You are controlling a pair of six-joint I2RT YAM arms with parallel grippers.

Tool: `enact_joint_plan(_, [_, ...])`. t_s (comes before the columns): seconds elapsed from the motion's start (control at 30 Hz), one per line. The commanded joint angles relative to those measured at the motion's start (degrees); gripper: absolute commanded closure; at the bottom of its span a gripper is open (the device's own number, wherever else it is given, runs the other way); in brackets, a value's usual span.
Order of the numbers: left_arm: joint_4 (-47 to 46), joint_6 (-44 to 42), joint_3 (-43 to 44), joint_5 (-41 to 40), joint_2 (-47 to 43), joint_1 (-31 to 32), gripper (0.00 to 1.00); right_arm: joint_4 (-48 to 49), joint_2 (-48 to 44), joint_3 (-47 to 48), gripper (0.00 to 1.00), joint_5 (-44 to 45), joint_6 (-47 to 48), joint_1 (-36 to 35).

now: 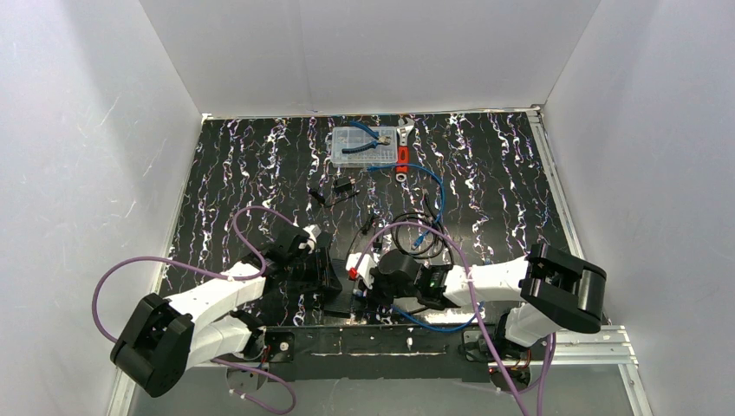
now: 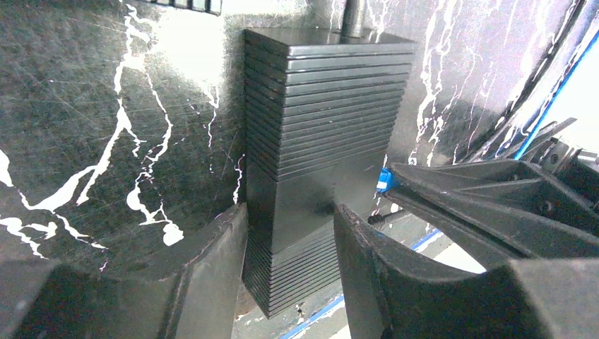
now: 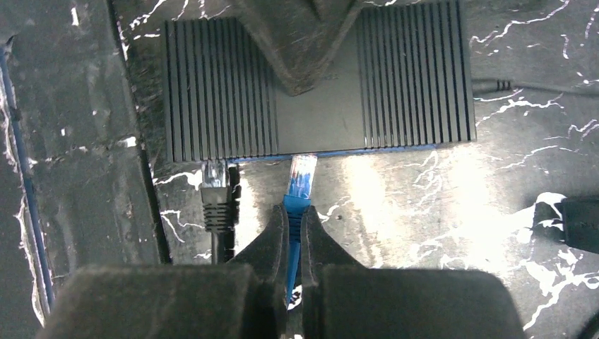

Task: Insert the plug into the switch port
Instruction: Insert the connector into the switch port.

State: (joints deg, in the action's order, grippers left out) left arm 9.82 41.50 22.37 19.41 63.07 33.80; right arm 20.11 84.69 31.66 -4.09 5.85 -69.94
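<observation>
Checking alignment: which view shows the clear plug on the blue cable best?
Right wrist view: the clear plug on the blue cable shows fully, tip at the ribbed matte-black box's edge, cable in the right claw. Left wrist shows only a blue sliver; top view hides it between the arms.

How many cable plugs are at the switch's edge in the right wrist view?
3: the blue-cable plug at mid-edge of the switch, in the right gripper; a black-booted plug left of it; a thin black cable's plug at the switch's right end. Others may be hidden.
</observation>
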Motion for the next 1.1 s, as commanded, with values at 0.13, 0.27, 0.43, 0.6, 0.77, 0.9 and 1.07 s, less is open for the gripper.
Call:
enact_joint_plan(0.13, [1.61,-0.23,-1.28,1.56,1.88,1.06,0.51,13.8,-0.52,0.44,0.99,-1.39,2.38,-4.33])
enact_joint_plan(0.27, [2.21,-0.08,-1.11,1.42,1.1,1.09,0.51,14.4,-0.47,0.6,0.99,0.5,1.16,-4.68])
enact_joint_plan(0.43, [1.58,0.38,-1.42,2.48,1.24,1.07,0.53,15.38,-0.41,1.41,0.99,4.38,-2.38,-4.69])
enact_joint_plan(0.6, [0.55,0.91,-2.53,3.63,0.88,1.17,0.57,15.8,-0.55,2.67,0.99,7.52,-4.69,-4.69])
enact_joint_plan(0.77, [-0.8,1.26,-3.44,4.81,0.88,1.17,0.62,16.67,-0.06,3.91,0.99,6.3,-3.5,-4.53])
enact_joint_plan(0.9, [-1.62,1.48,-3.91,5.64,0.67,1.17,0.66,19.77,0.65,3.85,0.99,4.6,-3.27,-3.77])
enact_joint_plan(1.07, [-2.73,2.31,-4.73,6.48,0.0,1.18,0.69,22.26,1.81,5.2,0.99,2.46,-4.61,-2.63])
